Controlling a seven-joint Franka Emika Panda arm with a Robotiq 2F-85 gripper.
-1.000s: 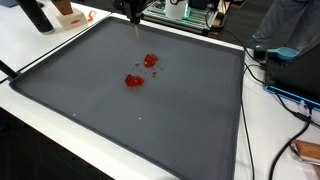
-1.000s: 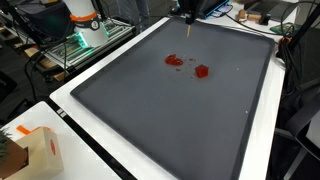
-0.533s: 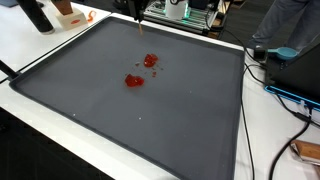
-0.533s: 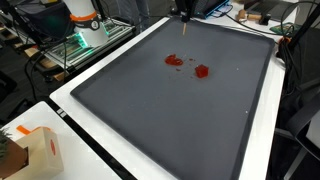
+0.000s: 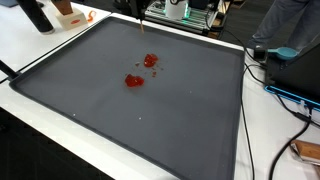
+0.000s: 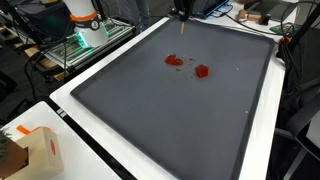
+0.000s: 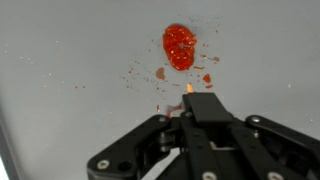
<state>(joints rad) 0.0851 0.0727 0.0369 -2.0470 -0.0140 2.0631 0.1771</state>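
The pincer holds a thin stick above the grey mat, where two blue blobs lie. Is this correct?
Not fully: the blobs are red, not blue, as both exterior views show. The pincer does hold a thin stick above the grey mat.

A thin orange stick [image 5: 141, 27] hangs upright at top centre, with two glossy red blobs [image 5: 134, 80] lying below it on the grey worktop [image 5: 180, 120].
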